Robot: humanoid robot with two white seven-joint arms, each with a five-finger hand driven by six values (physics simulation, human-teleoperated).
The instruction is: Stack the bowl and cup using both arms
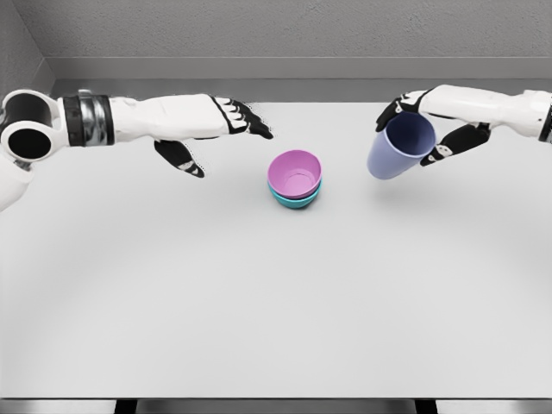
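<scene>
Here the pink bowl [295, 172] sits nested in the teal bowl [296, 200] near the middle of the bench [259, 302], and the cup is held up to the right of them.

The lavender cup [400, 146] is in the air, tilted so that its open mouth faces the camera, and the right robot hand [431, 129] grips it with fingers [455, 143] closed around its rim and side. The cup is apart from the two bowls, and its faint shadow lies on the bench below it. The left robot hand [211, 129] hovers to the left of the bowls, holding nothing, with its fingers stretched out toward them and the thumb hanging down. Behind the bench stands a grey wall [276, 34].
</scene>
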